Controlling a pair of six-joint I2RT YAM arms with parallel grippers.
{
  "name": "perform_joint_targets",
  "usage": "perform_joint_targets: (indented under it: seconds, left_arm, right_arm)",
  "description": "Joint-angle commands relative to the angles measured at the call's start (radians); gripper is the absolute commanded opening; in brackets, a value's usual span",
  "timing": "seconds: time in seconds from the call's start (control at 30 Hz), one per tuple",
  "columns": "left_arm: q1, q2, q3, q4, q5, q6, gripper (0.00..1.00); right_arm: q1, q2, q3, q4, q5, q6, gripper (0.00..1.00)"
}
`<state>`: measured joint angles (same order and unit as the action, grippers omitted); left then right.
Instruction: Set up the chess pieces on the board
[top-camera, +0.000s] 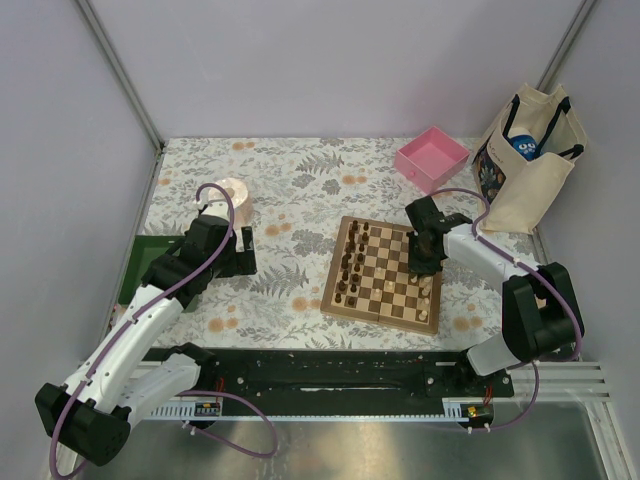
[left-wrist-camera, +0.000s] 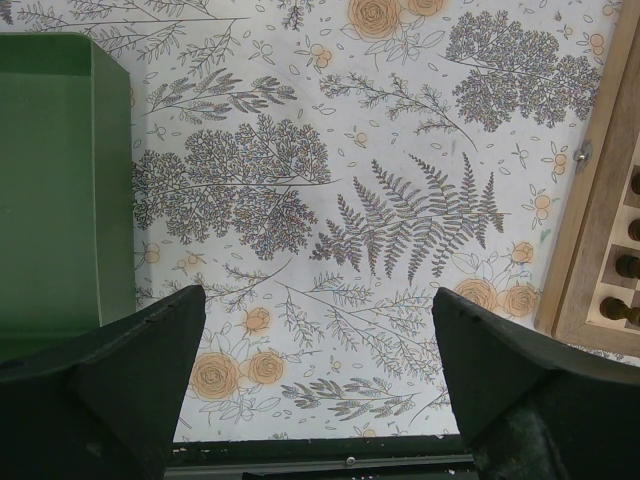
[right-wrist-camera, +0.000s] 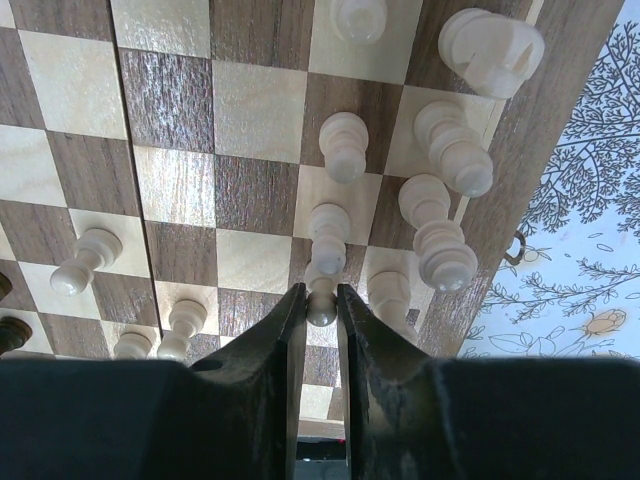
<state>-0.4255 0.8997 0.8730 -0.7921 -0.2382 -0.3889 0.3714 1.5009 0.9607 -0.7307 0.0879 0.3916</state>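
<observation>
1. Well left of the board (top-camera: 388, 288), a green tray (left-wrist-camera: 60, 180) sits on the flowered tablecloth (left-wrist-camera: 400, 200). I see no chessmen on what shows of it.
2. Just left of the board, my left gripper (left-wrist-camera: 318, 370) hangs over the cloth with its fingers spread wide, gripping nothing.
3. On the board's left side, the dark pieces (top-camera: 350, 265) stand in two files along that edge. This side looks done or nearly so, but they are too small to count.
4. In the board's middle the squares are mostly bare. A few stray pale pieces stand there, apart from their group, and probably need moving.
5. On the board's right side, the pale pieces (right-wrist-camera: 440, 140) form two files by that edge with gaps, so this side is unfinished.
6. Over the board's right side, my right gripper (right-wrist-camera: 320, 292) has its jaws nearly together, pinching a pale pawn (right-wrist-camera: 321, 312) by its top, low over the pawn file.
7. My read is that the task is well past halfway, with only the pale side left.
</observation>
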Motion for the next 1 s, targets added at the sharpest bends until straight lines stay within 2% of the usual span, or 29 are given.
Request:
perform_joint_targets:
  seconds: [0.0,0.43,0.63,0.97]
  left_arm:
    - [0.004,0.004,0.004,0.030,0.014,0.008,0.99]
    - [0.004,0.001,0.004,0.030,0.014,0.008,0.99]
    - [0.004,0.001,0.004,0.031,0.014,0.008,0.99]
    - [0.005,0.001,0.004,0.031,0.014,0.007,0.99]
  right_arm:
    - [0.008,-0.008,0.004,-0.003,0.007,-0.013,0.29]
    - [0.026,-0.086,0.070,-0.010,-0.062,-0.016,0.41]
    - [0.090,-0.088,0.110,-0.018,-0.074,0.003,0.43]
    - [0.187,-0.039,0.046,0.016,-0.082,0.055,0.43]
